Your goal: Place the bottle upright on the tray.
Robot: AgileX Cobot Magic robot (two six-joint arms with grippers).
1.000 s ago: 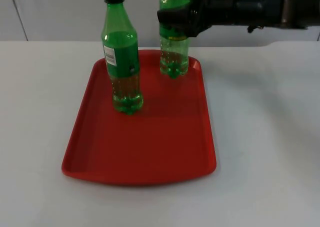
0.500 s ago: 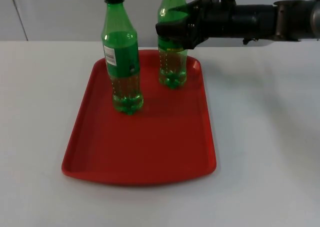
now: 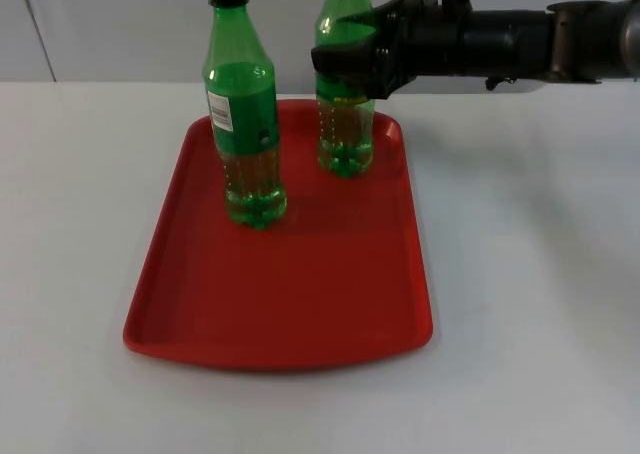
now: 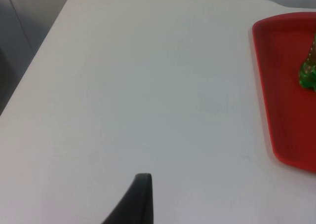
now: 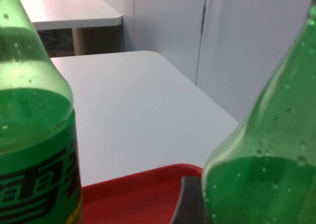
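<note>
the white table is the biggest thing here, and the red tray lies flat in the middle of it. two green bottles stand on the tray. the front bottle has a black cap and stands by itself, straight up, with nothing touching it. the held bottle stands at the far right corner of the tray, close to the rim, and its bottom looks like it sits on the red floor of the tray. it points straight up, so its long way goes from the tray to the ceiling.

the right gripper comes in from the side, level with the table, and squeezes the held bottle around its middle. i think all that is left is to let go and pull back sideways, away from the bottle, so it does not tip.

the left gripper waits far off over bare table beside the tray, and i cannot tell if it is open or closed.

the front bottle has a white label with small print too tiny to read. in the right wrist view it has big dark letters on green, but i cannot make out a word
</note>
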